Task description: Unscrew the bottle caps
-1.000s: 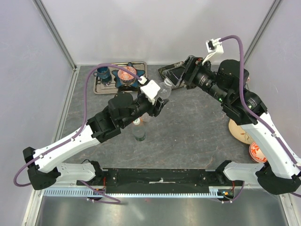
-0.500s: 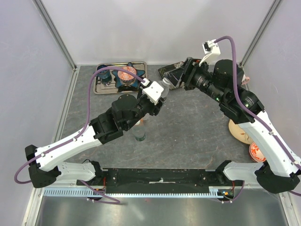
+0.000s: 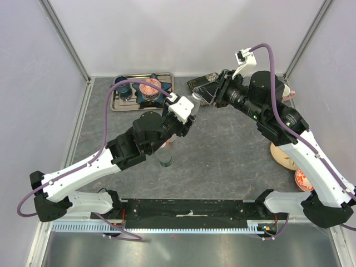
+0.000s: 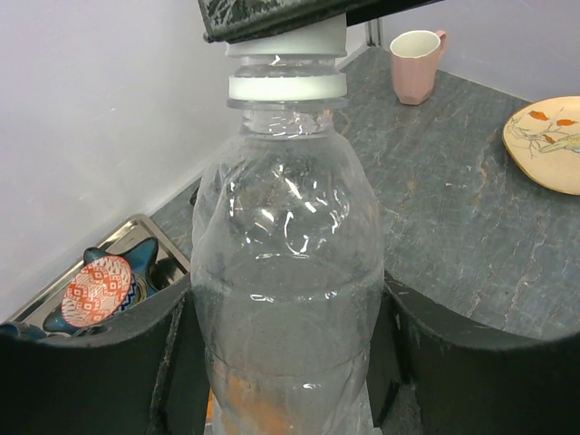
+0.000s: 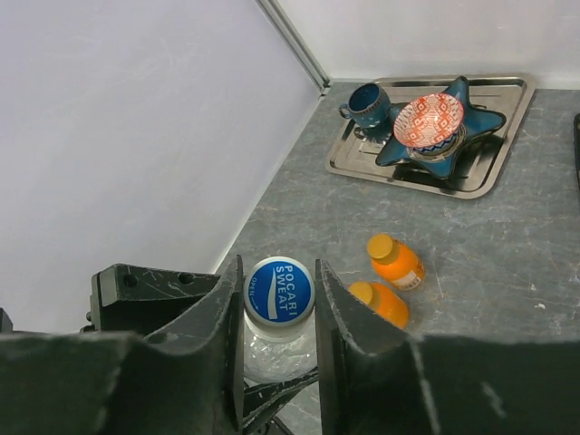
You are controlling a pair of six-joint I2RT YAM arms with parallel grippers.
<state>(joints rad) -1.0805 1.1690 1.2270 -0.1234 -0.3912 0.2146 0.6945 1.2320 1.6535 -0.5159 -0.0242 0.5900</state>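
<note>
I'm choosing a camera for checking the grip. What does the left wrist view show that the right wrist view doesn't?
Left wrist only: the bottle side-on with its white neck ring, a pink mug and a plate. Right wrist only: the blue printed top of the cap, seen from above, and two orange caps. Both: the bottle, the tray and the patterned bowl on it.

Right hand (image 5: 278, 274) now tight (formerly wide) on cap (image 5: 279, 292)
</note>
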